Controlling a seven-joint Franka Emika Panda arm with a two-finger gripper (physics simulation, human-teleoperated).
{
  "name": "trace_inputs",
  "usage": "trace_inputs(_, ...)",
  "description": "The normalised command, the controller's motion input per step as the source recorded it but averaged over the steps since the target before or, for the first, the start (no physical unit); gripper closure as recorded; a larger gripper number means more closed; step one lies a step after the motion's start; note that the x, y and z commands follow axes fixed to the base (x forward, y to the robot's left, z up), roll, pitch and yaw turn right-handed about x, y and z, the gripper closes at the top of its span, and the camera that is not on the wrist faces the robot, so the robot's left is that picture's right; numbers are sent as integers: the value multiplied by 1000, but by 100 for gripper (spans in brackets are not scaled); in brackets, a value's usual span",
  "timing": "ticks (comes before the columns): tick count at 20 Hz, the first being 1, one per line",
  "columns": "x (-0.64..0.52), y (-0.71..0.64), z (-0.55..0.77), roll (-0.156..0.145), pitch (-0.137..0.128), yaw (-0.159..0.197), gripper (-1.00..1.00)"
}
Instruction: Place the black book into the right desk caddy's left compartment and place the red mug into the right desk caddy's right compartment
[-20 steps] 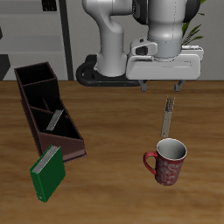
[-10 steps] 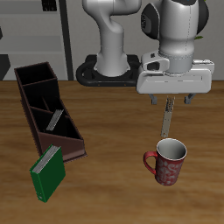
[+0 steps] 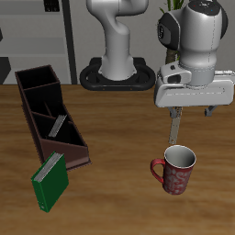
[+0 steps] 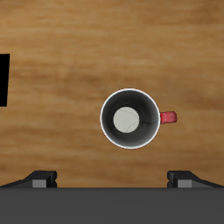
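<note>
Counter (image 3: 110, 197) is wood, everything sits on it.

Caddy (image 3: 37, 138) lies long-ways near one side edge, open top. Its narrow middle section (image 3: 53, 124) has the black book (image 3: 59, 126) in it, leaning on the slanted divider, pale page edge up. The squarish end section (image 3: 33, 81) at the far end shows only dark floor. The end section nearest the front also looks bare.

Green book (image 3: 50, 180) stands upright in front of the caddy.

Arm hangs over the other side of the counter. Jaws (image 3: 191, 112) are spread wide, holding nothing, well above the mug (image 3: 176, 170). Both fingers are still well above the mug's rim.

Mug stands upright near the front edge, well apart from the caddy, handle toward the caddy side. Wrist cam looks straight down into it: mug (image 4: 131, 119) is centred between the fingertips, inside pale grey, holding nothing.

Versus a second ago: the arm has shifted sideways, away from the caddy, to sit over the mug. Mug, books and caddy have not moved.

No readable text anywhere.
</note>
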Motion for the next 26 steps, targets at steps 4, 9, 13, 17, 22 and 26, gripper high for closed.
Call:
trace_inputs(4,121,158,-150,-4,-2,56,-100)
trace_inputs(9,71,76,-165,7,15,26,-100)
trace_inputs(13,101,80,-323,6,25,59,-100)
trace_inputs(17,103,10,-272,-10,29,15,-100)
trace_inputs(22,71,-79,-182,-7,17,20,-100)
trace_inputs(26,55,-136,-282,-28,27,32,-100)
